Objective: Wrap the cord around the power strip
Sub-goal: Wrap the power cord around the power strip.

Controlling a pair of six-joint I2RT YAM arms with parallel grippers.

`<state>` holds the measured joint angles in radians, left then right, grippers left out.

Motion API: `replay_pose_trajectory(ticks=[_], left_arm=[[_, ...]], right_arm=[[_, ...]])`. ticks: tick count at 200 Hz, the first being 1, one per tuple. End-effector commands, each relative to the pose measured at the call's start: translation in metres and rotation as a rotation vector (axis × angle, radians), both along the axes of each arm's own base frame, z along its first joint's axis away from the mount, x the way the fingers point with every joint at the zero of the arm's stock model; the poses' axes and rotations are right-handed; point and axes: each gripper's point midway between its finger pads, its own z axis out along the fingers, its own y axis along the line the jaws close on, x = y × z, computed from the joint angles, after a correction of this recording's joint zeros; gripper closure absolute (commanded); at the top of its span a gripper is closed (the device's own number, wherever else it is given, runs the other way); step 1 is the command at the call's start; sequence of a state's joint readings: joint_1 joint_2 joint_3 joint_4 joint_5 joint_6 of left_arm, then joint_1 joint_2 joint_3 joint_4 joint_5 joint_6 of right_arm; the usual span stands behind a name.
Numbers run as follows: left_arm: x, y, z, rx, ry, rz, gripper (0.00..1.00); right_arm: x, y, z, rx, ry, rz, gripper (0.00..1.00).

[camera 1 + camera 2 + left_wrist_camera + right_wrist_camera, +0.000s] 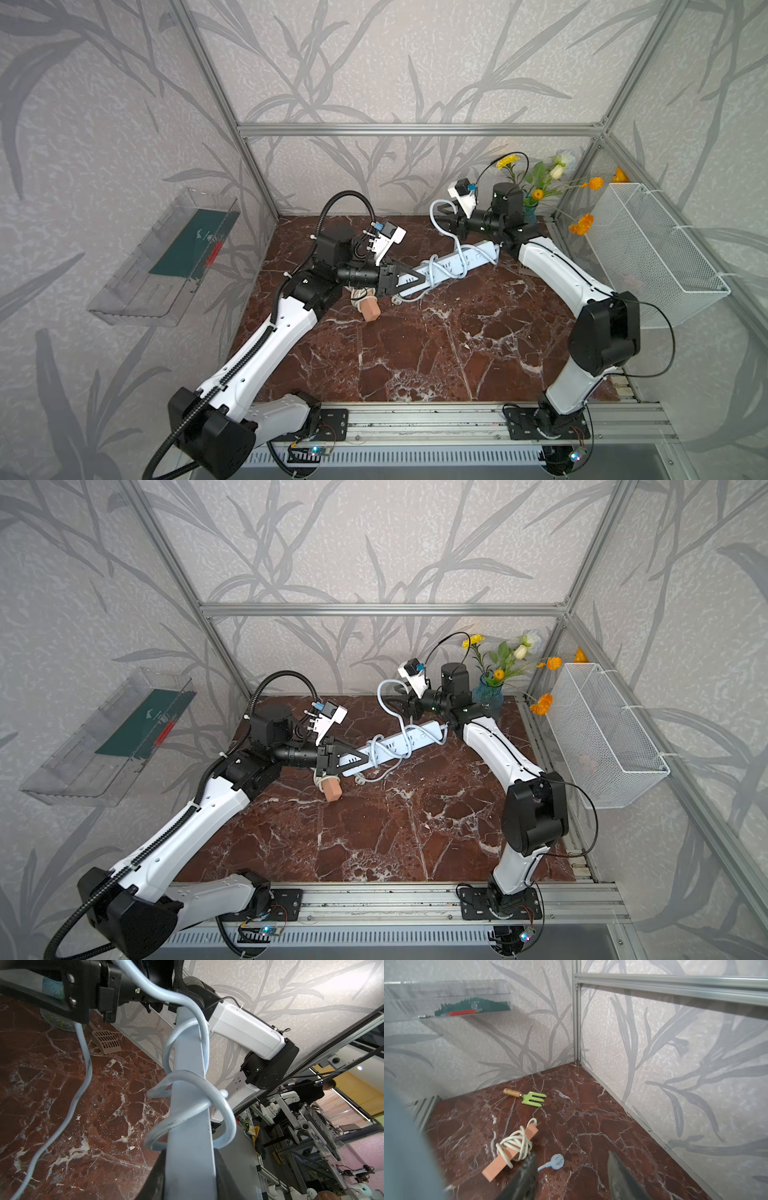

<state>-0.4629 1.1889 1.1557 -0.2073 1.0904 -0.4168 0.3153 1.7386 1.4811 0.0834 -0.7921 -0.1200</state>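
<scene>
Both top views: the left gripper [419,279] clamps the near end of the power strip [469,257], clear of the table [415,353]. Its long axis runs away toward the right arm. The cord [432,268] makes loose turns round it, and a slack loop rises to the right gripper [444,217], the farther one.

Left wrist view: the power strip [187,1126] sits pinched between closed fingers.

Right wrist view: the right gripper [573,1172] jaws stand apart and empty, with the plug [557,1161] on the table beyond.
</scene>
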Motion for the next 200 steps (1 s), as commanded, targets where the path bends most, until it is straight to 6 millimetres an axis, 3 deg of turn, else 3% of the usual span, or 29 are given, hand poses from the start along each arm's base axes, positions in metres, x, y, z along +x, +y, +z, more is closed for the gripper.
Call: replay_pose_trajectory(ticks=[1, 57, 90, 121, 200], left_arm=[[-0.015, 0.001, 0.086, -0.176, -0.302, -0.049, 1.00], [-0.014, -0.001, 0.113, -0.246, -0.372, -0.040, 1.00], [-0.012, -0.001, 0.097, -0.192, -0.361, -0.035, 1.00], [-0.008, -0.002, 0.085, -0.179, -0.337, -0.037, 1.00], [-0.025, 0.003, 0.106, -0.238, -0.358, -0.088, 1.00]], right_arm=[[0.004, -0.001, 0.024, 0.165, -0.028, -0.051, 0.45], [0.012, -0.010, 0.001, 0.373, 0.079, -0.088, 0.38], [0.001, -0.013, 0.021, 0.358, 0.053, -0.045, 0.35], [0.004, -0.026, 0.033, 0.318, 0.067, -0.038, 0.35], [-0.001, -0.041, 0.024, 0.330, 0.207, 0.179, 0.27]])
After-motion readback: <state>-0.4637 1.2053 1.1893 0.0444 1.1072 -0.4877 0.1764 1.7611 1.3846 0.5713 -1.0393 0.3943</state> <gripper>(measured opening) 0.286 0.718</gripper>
